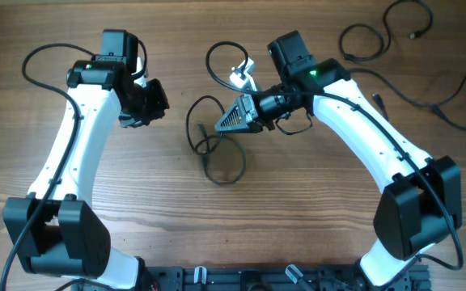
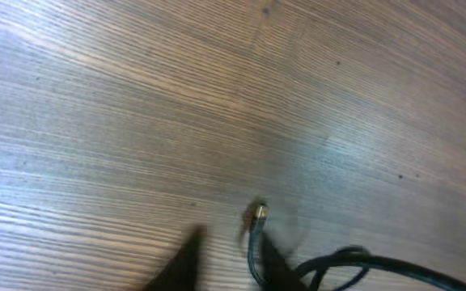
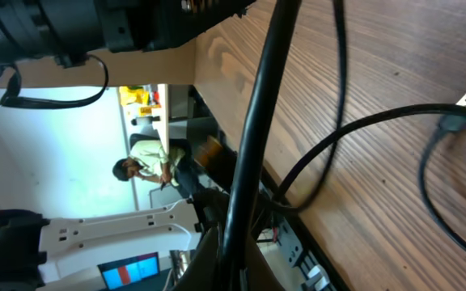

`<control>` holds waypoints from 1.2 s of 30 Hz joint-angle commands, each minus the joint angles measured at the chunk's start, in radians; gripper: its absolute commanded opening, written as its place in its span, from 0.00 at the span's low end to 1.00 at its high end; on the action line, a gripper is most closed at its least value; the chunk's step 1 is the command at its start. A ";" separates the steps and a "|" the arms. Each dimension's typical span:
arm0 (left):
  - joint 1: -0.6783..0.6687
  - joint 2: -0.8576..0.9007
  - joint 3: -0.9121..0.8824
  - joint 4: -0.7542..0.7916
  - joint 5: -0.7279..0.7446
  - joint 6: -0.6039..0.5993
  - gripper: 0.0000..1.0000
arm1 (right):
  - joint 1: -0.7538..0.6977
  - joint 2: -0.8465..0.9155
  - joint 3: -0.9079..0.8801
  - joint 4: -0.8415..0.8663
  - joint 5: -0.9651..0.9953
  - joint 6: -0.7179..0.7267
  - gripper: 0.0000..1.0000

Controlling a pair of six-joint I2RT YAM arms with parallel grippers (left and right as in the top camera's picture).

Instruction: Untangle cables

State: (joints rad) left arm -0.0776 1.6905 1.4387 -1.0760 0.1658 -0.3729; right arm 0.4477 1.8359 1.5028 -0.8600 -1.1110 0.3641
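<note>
A tangle of thin black cables lies in loops at the table's middle. My right gripper is shut on one strand of it; in the right wrist view the cable runs up from between the closed fingers. A white part of the arm sits just behind the right gripper. My left gripper hovers to the left of the tangle. In the left wrist view its fingers are apart, and a black cable end with a gold plug tip lies on the table against the right finger.
Two more loose black cables lie at the back right and far right. The table surface is wood. The arm bases stand at the front edge.
</note>
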 commanded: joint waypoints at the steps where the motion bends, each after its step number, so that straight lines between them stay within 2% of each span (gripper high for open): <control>1: 0.002 0.008 -0.008 -0.003 0.183 0.166 0.54 | -0.003 -0.016 0.012 0.011 0.016 -0.019 0.04; 3: 0.002 0.008 -0.008 -0.011 0.296 0.272 0.70 | -0.003 -0.016 0.012 0.014 0.018 -0.020 0.04; 5: 0.001 0.008 -0.008 -0.016 0.347 0.334 0.76 | -0.003 -0.016 0.012 0.023 -0.082 -0.021 0.04; 8: 0.001 0.008 -0.008 -0.013 0.343 0.344 0.74 | -0.003 -0.016 0.012 0.106 -0.259 -0.018 0.04; 11: 0.001 0.008 -0.008 -0.011 0.343 0.344 0.72 | -0.001 -0.016 0.012 0.202 -0.354 0.076 0.04; 12: 0.001 0.008 -0.008 -0.008 0.342 0.344 0.68 | 0.001 -0.016 0.012 0.220 -0.376 0.085 0.04; 14: 0.001 0.008 -0.008 0.005 0.342 0.343 0.35 | 0.004 -0.016 0.012 0.224 -0.384 0.082 0.04; 15: 0.001 0.008 -0.008 0.011 0.339 0.340 0.13 | 0.003 -0.016 0.011 0.220 -0.345 0.080 0.04; 16: 0.001 0.008 -0.008 0.011 0.335 0.338 0.04 | 0.003 -0.016 0.011 0.211 -0.308 0.080 0.04; 17: 0.001 0.008 -0.008 0.010 0.334 0.338 0.04 | 0.003 -0.016 0.010 0.204 -0.277 0.080 0.04; 18: 0.002 0.008 -0.008 0.009 0.313 0.322 0.04 | 0.003 -0.017 0.010 0.166 -0.168 0.080 0.04; 20: 0.002 0.008 -0.008 0.009 0.106 0.167 0.04 | 0.003 -0.016 0.010 0.052 0.122 0.080 0.04; 21: 0.002 0.008 -0.008 0.002 -0.034 0.047 0.04 | 0.003 -0.016 0.010 -0.033 0.344 0.081 0.04; 22: 0.002 0.008 -0.008 -0.004 -0.109 -0.024 0.04 | 0.002 -0.017 0.010 -0.095 0.504 0.085 0.04; 23: 0.002 0.008 -0.008 -0.005 -0.145 -0.065 0.04 | 0.002 -0.016 0.010 -0.155 0.677 0.106 0.04; 25: 0.002 0.008 -0.008 -0.004 -0.171 -0.113 0.04 | 0.002 -0.017 0.010 -0.236 0.900 0.172 0.04; 30: 0.002 0.008 -0.008 -0.006 -0.187 -0.163 0.04 | -0.014 -0.016 0.010 -0.293 1.246 0.303 0.04; 33: 0.002 0.008 -0.008 -0.013 -0.216 -0.163 0.04 | -0.057 -0.017 0.010 -0.291 1.333 0.354 0.05; 36: 0.002 0.008 -0.008 -0.013 -0.266 -0.163 0.04 | -0.134 -0.017 0.011 -0.289 1.315 0.340 0.09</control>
State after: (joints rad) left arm -0.1612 1.7039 1.4200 -1.0924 0.2272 -0.4633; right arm 0.4725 1.8282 1.5501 -1.0771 -0.1539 0.6552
